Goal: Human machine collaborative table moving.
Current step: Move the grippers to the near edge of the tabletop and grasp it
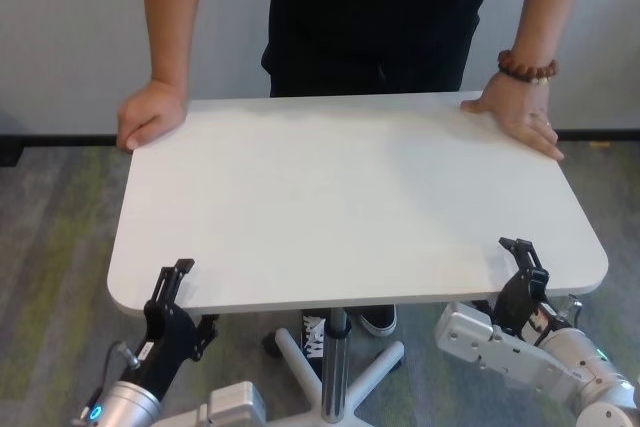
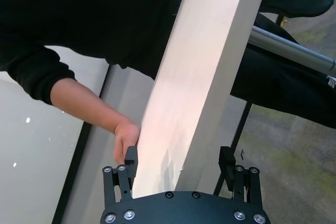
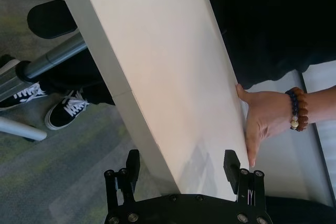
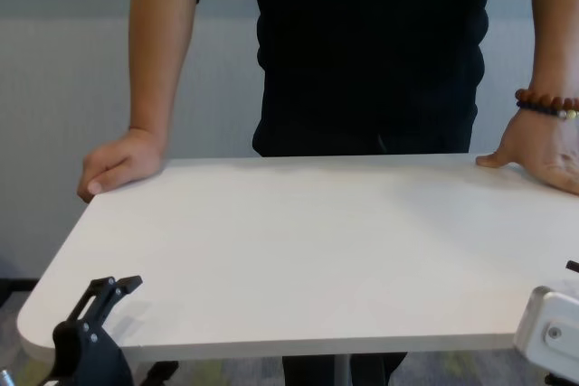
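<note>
White tabletop, the table (image 1: 350, 197), fills the middle of the head view, standing on a metal pole leg (image 1: 338, 367) with a white star-shaped base (image 1: 350, 372) over grey-green carpet (image 1: 60, 237). At the far edge stands the human (image 1: 375, 17), in a black top, head out of view. 1 hand (image 1: 150, 112) curls over the far corner on the robot's left side. The other hand (image 1: 515, 112), with a brown beaded bracelet (image 1: 527, 69) on its wrist, lies flat on the far corner on the robot's right side.

At the near edge, the machine's 2 arms reach up from below. The left gripper (image 1: 172, 287) sits at the near left corner, its black fingers spread wide with the tabletop's thin edge passing between them; the left wrist view shows gaps on both sides. The right gripper (image 1: 522, 259) sits at the near right corner, likewise spread wide astride the edge, not pressing it. Black-and-white sneakers (image 1: 345, 325) show under the table near the pole.
</note>
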### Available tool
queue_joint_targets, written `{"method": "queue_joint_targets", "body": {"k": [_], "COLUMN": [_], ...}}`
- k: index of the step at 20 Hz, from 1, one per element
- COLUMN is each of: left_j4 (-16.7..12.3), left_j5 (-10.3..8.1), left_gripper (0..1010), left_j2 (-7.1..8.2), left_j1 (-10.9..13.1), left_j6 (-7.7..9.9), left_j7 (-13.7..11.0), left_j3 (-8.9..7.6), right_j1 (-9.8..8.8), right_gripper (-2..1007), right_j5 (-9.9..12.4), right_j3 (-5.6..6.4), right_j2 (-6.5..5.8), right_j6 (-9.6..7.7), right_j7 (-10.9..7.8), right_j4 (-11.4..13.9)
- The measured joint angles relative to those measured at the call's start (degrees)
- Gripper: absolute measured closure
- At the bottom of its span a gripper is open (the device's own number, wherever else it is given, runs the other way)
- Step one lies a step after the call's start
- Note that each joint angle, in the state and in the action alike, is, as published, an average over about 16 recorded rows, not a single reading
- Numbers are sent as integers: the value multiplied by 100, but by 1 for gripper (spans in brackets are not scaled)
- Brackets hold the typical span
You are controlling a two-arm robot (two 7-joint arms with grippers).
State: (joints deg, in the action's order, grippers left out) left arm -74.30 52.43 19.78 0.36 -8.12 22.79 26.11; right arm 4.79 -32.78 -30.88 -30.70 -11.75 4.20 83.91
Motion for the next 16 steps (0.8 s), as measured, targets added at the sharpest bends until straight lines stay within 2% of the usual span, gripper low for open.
{"method": "queue_joint_targets", "body": {"k": [9,16], "left_j4": [18,35], "left_j5": [75,233], "left_gripper": [9,9], "left_j2": [-5,-21], "left_j1": [-13,-29], "left_j6": [17,172], "left_j7": [40,136], "left_j3": [25,79], "right_j1": [-12,-15], "right_gripper": [4,4], "right_j5": [-4,4], "right_j3": [52,51], "right_j2": [51,46], "right_j6": [28,25], "right_j7": [-4,-9], "right_j4": [-32,-29]}}
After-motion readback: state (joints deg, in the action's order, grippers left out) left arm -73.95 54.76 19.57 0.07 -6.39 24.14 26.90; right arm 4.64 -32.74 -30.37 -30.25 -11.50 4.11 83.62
